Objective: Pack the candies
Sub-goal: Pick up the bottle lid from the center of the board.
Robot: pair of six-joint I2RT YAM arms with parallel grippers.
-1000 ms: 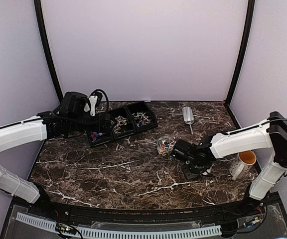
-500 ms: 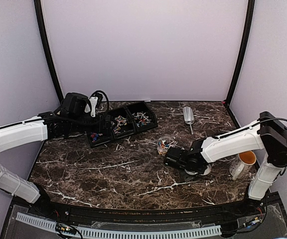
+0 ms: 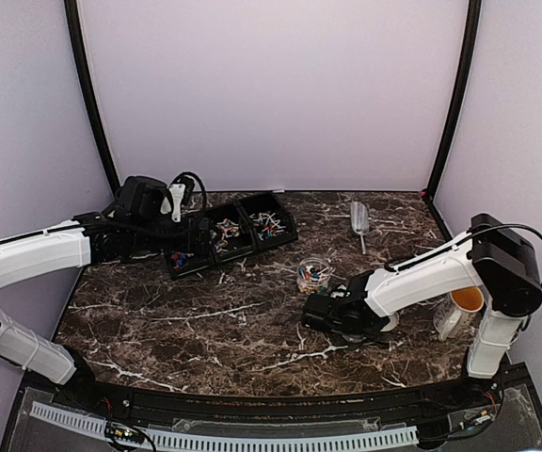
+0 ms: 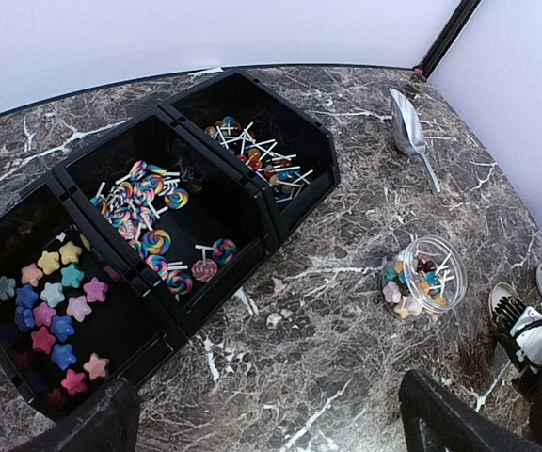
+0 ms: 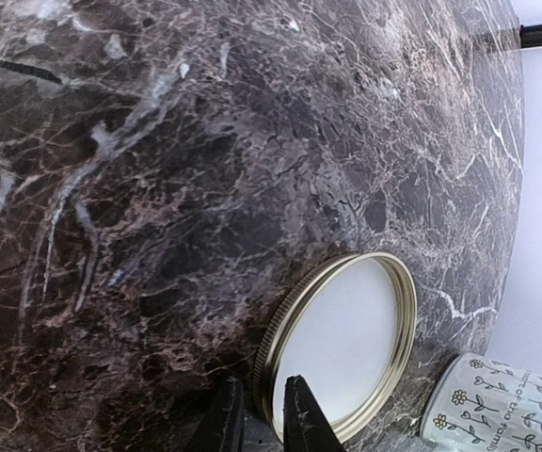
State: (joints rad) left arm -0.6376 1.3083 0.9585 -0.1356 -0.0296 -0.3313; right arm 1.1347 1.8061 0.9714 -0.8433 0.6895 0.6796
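The candies lie in three black bins (image 3: pixel 229 235): coloured stars (image 4: pixel 55 301) in the left bin, swirl lollipops (image 4: pixel 153 221) in the middle one, small lollipops (image 4: pixel 257 155) in the right one. More candies fill a small clear jar (image 3: pixel 313 274), which also shows in the left wrist view (image 4: pixel 426 275). My left gripper (image 4: pixel 271 433) is open and empty, hovering above the bins (image 3: pixel 199 232). My right gripper (image 5: pixel 262 416) is low on the table (image 3: pixel 346 318), its jaws closing on the rim of a gold-rimmed round lid (image 5: pixel 346 348).
A metal scoop (image 3: pixel 357 220) lies at the back right, seen also from the left wrist (image 4: pixel 407 122). A white flowered mug (image 3: pixel 459 311) stands at the right edge, close to the lid (image 5: pixel 497 414). The table is dark marble (image 3: pixel 205 320).
My right arm has swung left and nearer, its gripper turning with its fingers still at the lid. The left arm has not moved.
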